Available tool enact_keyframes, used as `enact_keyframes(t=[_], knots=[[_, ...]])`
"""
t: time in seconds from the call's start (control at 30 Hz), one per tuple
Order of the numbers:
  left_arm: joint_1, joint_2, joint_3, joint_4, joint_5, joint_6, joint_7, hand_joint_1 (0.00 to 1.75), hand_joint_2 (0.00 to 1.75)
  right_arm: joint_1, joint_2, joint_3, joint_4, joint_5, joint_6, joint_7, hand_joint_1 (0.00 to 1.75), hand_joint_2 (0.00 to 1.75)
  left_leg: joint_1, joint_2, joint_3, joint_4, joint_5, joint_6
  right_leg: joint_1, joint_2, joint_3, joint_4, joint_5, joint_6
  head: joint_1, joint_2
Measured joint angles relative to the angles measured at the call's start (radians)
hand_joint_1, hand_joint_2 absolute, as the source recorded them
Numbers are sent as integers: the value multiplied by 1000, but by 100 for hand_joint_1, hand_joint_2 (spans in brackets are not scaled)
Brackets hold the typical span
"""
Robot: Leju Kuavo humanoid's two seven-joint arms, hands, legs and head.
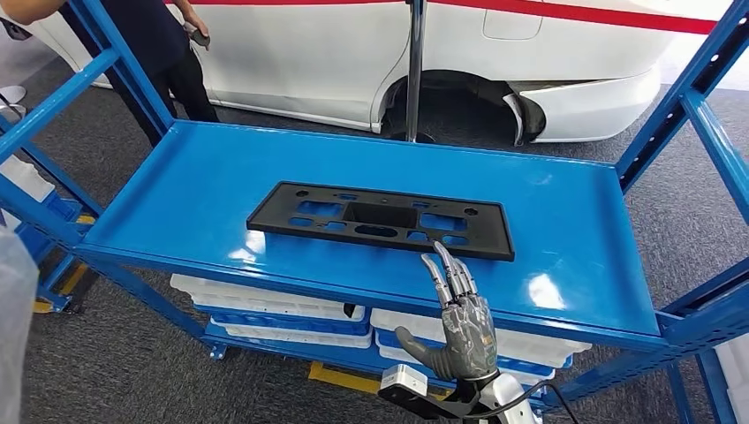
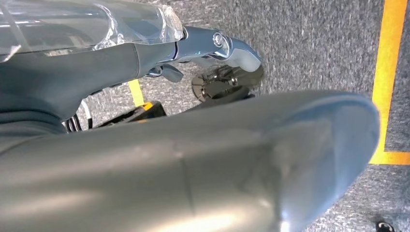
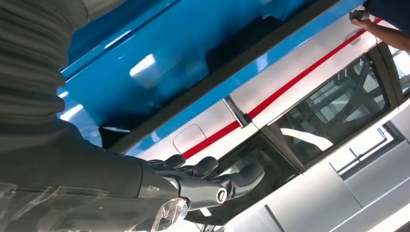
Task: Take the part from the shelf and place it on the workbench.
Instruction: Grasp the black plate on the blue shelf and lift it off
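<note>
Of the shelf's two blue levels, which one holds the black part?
The upper blue shelf level. The black part lies flat on it, just beyond the right hand; the lower level carries white and blue trays instead.

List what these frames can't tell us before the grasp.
- Left hand: the left wrist view shows grey covers and floor; whether it is open or shut cannot be told.
- Black part: the right hand's fingertips overlap its near edge in the head view; contact is unclear.
- Lower-shelf trays: contents hidden by the blue shelf.
- Person: cut off by the top edge.
</note>
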Motion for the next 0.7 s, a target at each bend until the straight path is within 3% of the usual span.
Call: enact_keyframes(t=[0.07,0.13,0.17,0.2,0.23,0.3,0.37,0.47,0.53,0.63,0.67,0.7], knots=[[0,1,0,0,1,0,0,0,0,-1,5,0,7,-3,-2,2,0,175,6,0,-36,85,-51,-14,-4,-1,-1,-2,3,-7,-2,0],[1,1,0,0,1,0,0,0,0,0,8,1,14,-3,-5,3,0,175,12,1,-99,229,-118,-27,-5,-2,-4,-1,3,-9,-3,0],[2,1,0,0,1,0,0,0,0,0,9,1,18,-3,-6,3,0,175,15,1,-123,282,-136,-30,-5,-2,-5,-1,3,-9,-4,0],[3,1,0,0,1,0,0,0,0,1,9,1,22,-3,-6,4,0,175,17,1,-129,296,-133,-32,-5,-2,-5,-1,3,-9,-4,0],[4,1,0,0,1,0,0,0,0,1,10,1,25,-3,-6,4,0,175,18,1,-114,266,-112,-31,-5,-1,-4,-1,3,-9,-4,0],[2,1,0,0,1,0,0,0,0,0,13,1,31,-3,-9,5,0,175,19,0,-41,117,-45,-25,-5,0,-1,-2,3,-8,-4,0],[1,1,0,0,1,0,-1,0,0,0,15,2,37,-3,-15,10,0,175,12,0,13,1,-8,-16,-4,1,-2,-2,4,-1,-3,0],[4,1,0,0,2,0,-1,0,0,1,16,2,48,-5,-21,14,0,175,6,0,20,-21,-2,-2,-4,1,-3,-6,6,17,-3,0],[5,2,0,0,2,0,-1,0,0,3,17,-2,55,-5,-23,6,0,175,9,1,25,-31,6,13,-5,0,-12,18,-15,25,-2,0],[4,3,0,0,2,-5,-1,0,0,12,21,-16,70,12,-24,-22,0,175,8,2,27,-37,11,26,-2,0,-93,201,-112,26,0,0],[5,3,0,0,3,-8,-1,0,0,18,25,-23,76,25,-24,-31,0,175,6,2,27,-36,10,27,-2,0,-122,262,-132,26,0,0],[6,2,0,0,4,-10,-1,0,0,25,31,-31,80,41,-24,-40,0,175,5,2,27,-36,10,27,-1,0,-135,289,-133,26,0,0]])
